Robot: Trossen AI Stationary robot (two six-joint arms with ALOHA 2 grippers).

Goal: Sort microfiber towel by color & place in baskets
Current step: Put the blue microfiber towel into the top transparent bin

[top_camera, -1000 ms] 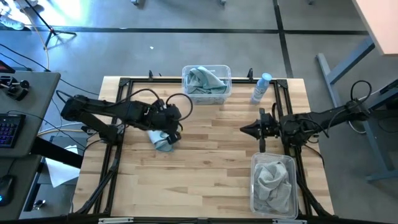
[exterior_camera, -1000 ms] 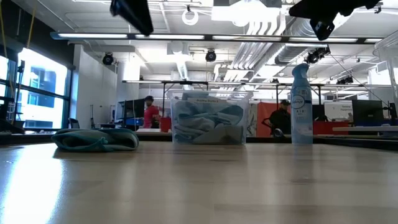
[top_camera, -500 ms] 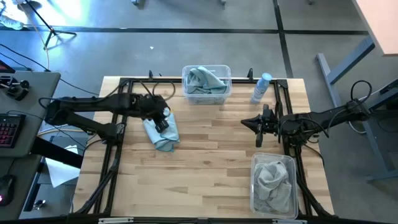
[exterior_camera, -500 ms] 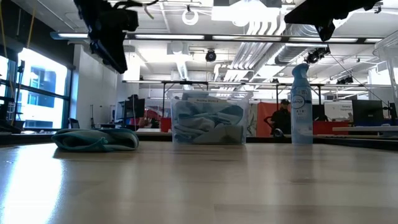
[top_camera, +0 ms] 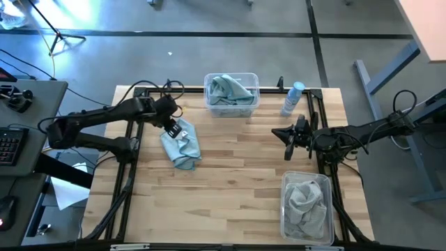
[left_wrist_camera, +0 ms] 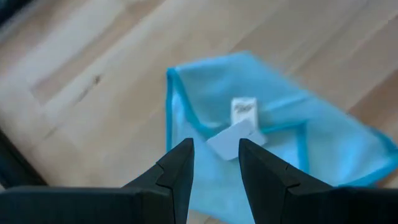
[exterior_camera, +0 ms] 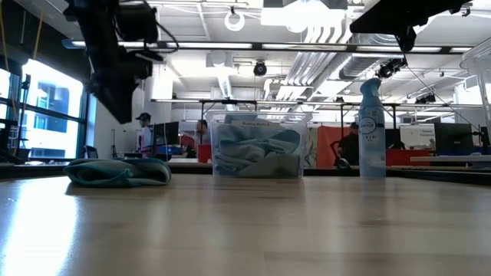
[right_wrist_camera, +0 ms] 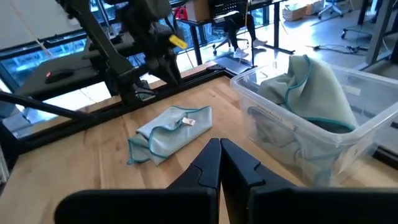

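hovering over the crumpled teal towel (top_camera: 182,146) on the table (top_camera: 237,181), the left hand (left_wrist_camera: 214,163) stood released; soft and light, it looked best pinched at a raised fold. the right hand (right_wrist_camera: 219,163) waited clenched.

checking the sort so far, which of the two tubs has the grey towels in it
The tub near the right arm, at the table's front edge, holds grey cloth. The other tub, at the far edge beside the spray bottle, holds teal-edged towels.

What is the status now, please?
Left gripper open above teal towel, empty. Right gripper shut, waiting at table's right. Teal towel lies loose on table, outside both baskets. Nothing in the way.
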